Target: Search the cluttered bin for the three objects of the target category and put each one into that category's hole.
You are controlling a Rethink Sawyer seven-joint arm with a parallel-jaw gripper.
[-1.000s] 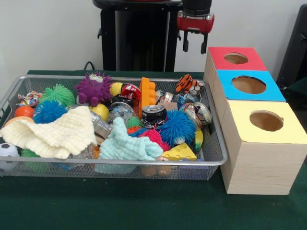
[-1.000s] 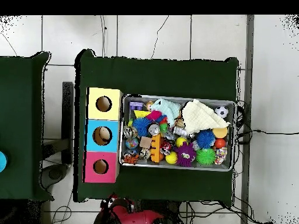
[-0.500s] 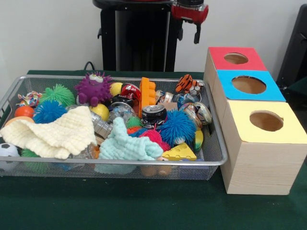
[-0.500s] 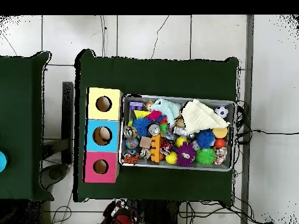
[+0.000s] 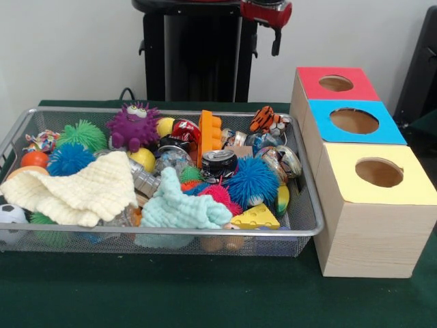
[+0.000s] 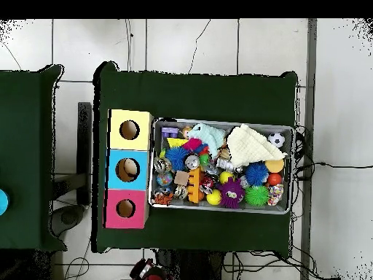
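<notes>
A wire mesh bin [image 5: 308, 231] [image 6: 222, 210] holds a heap of toys: spiky balls in blue [image 5: 252, 182] and green [image 5: 82, 132], a purple fuzzy monster [image 5: 133, 125], an orange brick [image 5: 209, 135], a drink can [image 5: 219, 162], a cheese wedge [image 5: 255, 217] and a toy tiger [image 5: 266, 119]. Beside the bin stand three wooden boxes with holes, topped red [image 5: 308, 83] [image 6: 125, 208], blue [image 5: 321, 116] [image 6: 127, 170] and yellow [image 5: 340, 179] [image 6: 130, 130]. My gripper [image 5: 265, 42] [image 6: 149, 271] hangs high behind the bin, open and empty, far from every toy.
A cream knitted cloth [image 5: 75, 188] and a mint cloth [image 5: 181, 208] cover part of the heap and hide toys beneath. A small football [image 5: 10, 215] lies in the bin's left corner. Green cloth [image 5: 205, 294] covers the table around the bin.
The gripper has risen and drawn back toward the pedestal, shifting slightly left in the front view. Bin contents and boxes are unchanged.
</notes>
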